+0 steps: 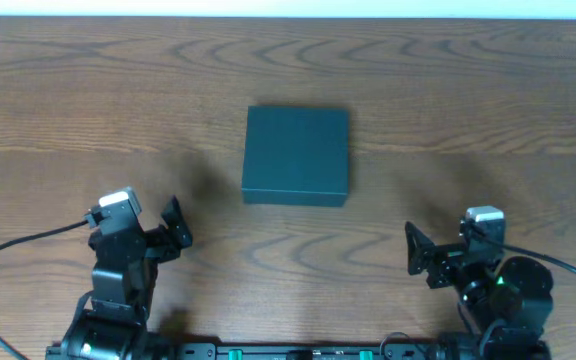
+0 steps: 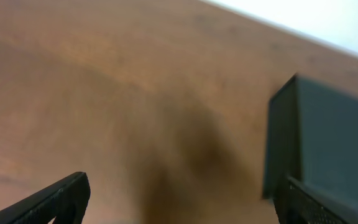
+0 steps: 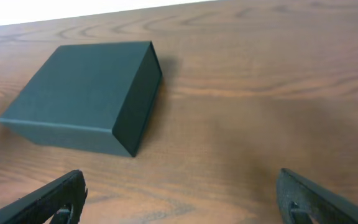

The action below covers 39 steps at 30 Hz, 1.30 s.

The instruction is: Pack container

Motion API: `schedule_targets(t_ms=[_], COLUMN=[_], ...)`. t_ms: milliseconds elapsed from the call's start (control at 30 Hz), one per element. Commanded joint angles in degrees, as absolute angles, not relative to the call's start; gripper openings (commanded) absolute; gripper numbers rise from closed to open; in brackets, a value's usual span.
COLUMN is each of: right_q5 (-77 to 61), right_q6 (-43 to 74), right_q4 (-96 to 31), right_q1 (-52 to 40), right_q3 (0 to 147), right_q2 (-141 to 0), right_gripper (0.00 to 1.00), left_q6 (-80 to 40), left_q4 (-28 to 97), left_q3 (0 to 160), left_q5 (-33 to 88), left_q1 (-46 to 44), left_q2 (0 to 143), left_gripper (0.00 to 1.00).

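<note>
Container (image 1: 296,155) shut, lying flat at mid-table.
You have the matte teal-black box on a brown wood-grain table (image 1: 488,110), a pale wall strip (image 1: 288,8) along the far edge. Your left gripper (image 1: 175,226) and right gripper (image 1: 414,258) stand wide, holding nothing, both apart from the box.

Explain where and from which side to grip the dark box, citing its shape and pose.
Likely the container by two opposite side walls, from above: it lies flat and shut, with its walls upright and free. It may be too wide to span.
</note>
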<state>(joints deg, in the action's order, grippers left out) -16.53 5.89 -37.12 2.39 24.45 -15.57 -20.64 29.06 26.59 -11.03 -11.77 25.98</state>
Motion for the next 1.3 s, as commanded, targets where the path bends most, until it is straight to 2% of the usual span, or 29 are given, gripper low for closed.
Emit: schedule_targets(t_ms=[0, 300, 1033, 1267], right_q5=[-16.9, -16.5, -16.9, -16.9], right_q6=[7.2, 9.8, 10.9, 10.9], right_q4=[-38.7, -46.2, -49.6, -49.8], right_q1=[3.1, 3.1, 3.1, 2.9], right_q3=[22.7, 20.2, 20.2, 19.7], right_q2=[-14.5, -14.5, -14.5, -9.1], right_gripper=[0.99, 0.99, 0.99, 0.99], left_q6=[-21.5, -26.6, -26.6, -26.6], left_q4=[30.9, 40.4, 40.7, 40.7], left_q3=[25.2, 22.2, 22.2, 21.4], left_q5=[-12.7, -12.1, -12.0, -12.0], left_q1=[-11.6, -11.6, -11.6, -11.6], left_q2=[25.7, 25.7, 25.7, 20.8], left_gripper=[0.95, 0.96, 0.96, 0.95])
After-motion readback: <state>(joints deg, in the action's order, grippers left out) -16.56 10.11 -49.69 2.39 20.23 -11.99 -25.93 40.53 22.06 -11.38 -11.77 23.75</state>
